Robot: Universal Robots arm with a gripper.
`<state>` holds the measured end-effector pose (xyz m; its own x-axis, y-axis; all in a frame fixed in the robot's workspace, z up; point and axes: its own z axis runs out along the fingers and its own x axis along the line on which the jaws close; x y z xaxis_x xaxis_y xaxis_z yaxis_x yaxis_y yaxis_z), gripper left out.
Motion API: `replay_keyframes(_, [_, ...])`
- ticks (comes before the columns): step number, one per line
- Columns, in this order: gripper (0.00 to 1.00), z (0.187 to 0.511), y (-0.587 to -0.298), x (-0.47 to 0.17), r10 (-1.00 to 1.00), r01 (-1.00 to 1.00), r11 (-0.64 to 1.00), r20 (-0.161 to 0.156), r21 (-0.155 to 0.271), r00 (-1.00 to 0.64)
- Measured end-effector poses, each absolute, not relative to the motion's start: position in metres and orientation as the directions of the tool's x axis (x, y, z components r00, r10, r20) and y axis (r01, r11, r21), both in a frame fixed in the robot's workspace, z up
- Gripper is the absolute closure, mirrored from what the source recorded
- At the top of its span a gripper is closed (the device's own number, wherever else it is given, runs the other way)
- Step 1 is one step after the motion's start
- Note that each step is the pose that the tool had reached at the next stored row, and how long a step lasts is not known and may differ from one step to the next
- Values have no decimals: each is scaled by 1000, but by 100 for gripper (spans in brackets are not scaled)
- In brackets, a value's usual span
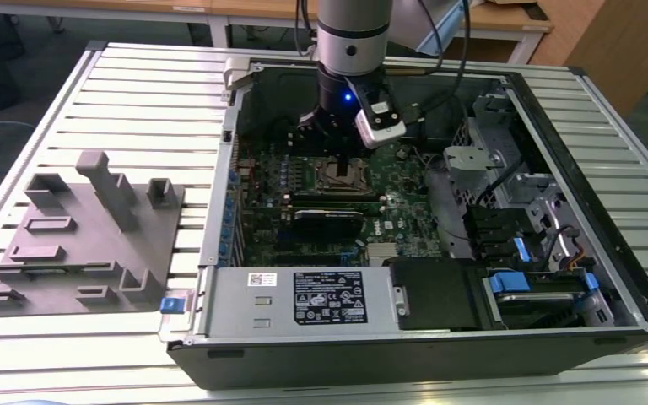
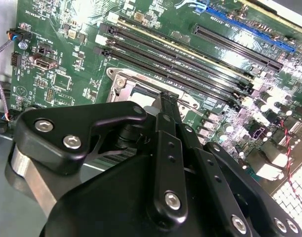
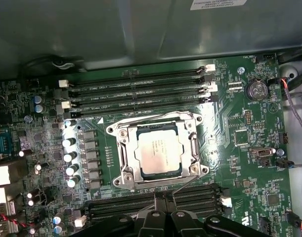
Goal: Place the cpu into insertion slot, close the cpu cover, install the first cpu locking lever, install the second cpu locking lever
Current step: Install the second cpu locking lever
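My gripper (image 3: 163,200) hung inside the open computer case (image 1: 594,253), its fingertips pressed together with nothing visibly clamped between them, just beside the edge of the insertion slot (image 3: 158,150) on the green motherboard (image 3: 239,143). In the first wrist view the cpu (image 3: 159,148) sat flat in that slot, its silvery top facing up, and the cpu cover (image 3: 193,145) lay closed around it as a bright metal frame. A thin locking lever (image 3: 183,186) slanted across the board from the frame's corner toward my fingertips. The case rested on the slatted surface (image 1: 132,93), with a grey fixture (image 1: 88,236) beside it, toward the exterior view's left.
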<state>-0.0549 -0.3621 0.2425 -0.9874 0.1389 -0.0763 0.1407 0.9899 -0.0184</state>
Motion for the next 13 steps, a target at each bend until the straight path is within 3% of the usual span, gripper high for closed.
replay_keyframes(13, [89,242,-363,-55,134,136,991,-77,-22,-988])
